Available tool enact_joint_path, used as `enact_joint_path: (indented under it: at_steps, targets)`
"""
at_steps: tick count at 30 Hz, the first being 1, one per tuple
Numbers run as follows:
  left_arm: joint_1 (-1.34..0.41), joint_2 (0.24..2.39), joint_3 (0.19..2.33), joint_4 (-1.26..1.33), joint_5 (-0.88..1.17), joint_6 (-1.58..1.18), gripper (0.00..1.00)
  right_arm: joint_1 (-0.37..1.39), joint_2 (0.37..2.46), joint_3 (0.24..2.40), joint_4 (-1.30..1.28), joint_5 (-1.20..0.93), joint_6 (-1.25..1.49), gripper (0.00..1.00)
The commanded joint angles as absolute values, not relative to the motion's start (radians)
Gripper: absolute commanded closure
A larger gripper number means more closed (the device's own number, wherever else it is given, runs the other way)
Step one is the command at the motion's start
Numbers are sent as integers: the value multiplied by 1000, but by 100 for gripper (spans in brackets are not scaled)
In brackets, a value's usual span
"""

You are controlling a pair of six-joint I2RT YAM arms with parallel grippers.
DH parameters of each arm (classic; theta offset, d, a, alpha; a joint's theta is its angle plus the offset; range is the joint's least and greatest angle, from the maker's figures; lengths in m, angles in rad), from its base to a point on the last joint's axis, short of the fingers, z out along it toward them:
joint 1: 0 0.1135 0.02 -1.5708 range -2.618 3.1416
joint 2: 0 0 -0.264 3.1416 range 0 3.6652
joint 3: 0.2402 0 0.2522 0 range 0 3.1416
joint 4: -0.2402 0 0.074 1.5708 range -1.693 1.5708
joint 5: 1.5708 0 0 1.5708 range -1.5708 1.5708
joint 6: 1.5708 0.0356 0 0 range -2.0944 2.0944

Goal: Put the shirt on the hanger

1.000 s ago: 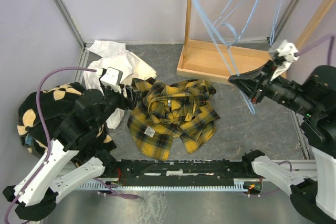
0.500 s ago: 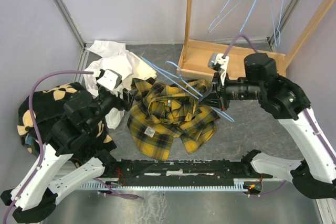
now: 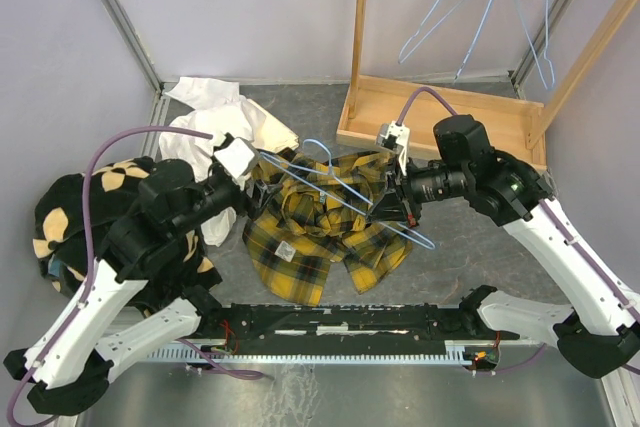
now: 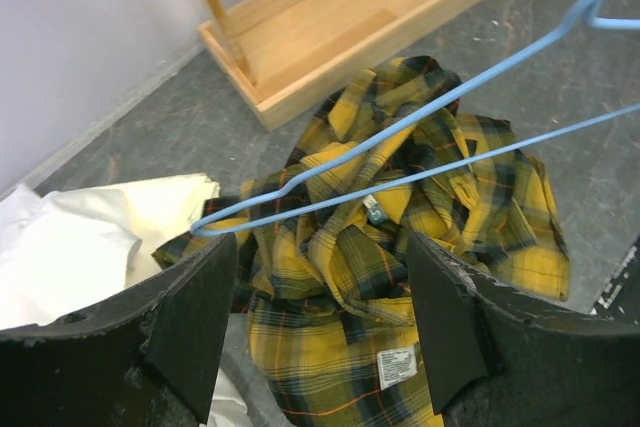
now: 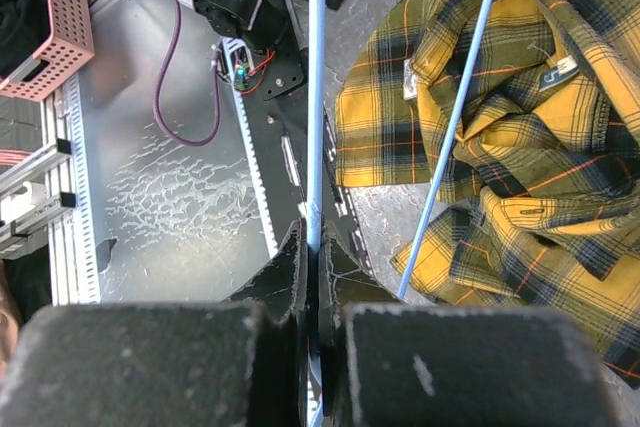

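Now the left gripper (image 4: 320, 262) is hovering, jaws spread wide and empty, just beside the crumpled yellow and black plaid flannel shirt (image 3: 318, 232), which is lying heaped on the grey table (image 3: 460, 267) between the two arms. Right over it, the right gripper (image 5: 312, 247) is pinching the thin light-blue wire hanger (image 5: 313, 97), holding it slanted low across the shirt with one end reaching toward the left gripper. Farther back, a plain white garment (image 3: 215, 107) is lying at the left and a light wooden rack base (image 3: 470, 117) is sitting at the right.
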State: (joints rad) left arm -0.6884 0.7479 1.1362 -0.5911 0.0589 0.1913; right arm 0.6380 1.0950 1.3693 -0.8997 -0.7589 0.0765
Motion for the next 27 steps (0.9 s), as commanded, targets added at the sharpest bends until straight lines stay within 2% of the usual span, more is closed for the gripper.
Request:
enact_joint_path:
  at_steps: [1, 9, 22, 27]
  targets:
    - [-684, 773, 1178, -588, 187, 254, 25, 644, 1084, 1360, -818, -808, 96, 100]
    - [-686, 793, 1170, -592, 288, 267, 26, 644, 1100, 1368, -831, -871, 100, 100]
    - [-686, 813, 1177, -557, 298, 262, 29, 647, 1133, 1384, -867, -1026, 108, 100]
    - [-686, 835, 1185, -557, 346, 259, 32, 649, 1139, 1378, -849, -1087, 136, 100]
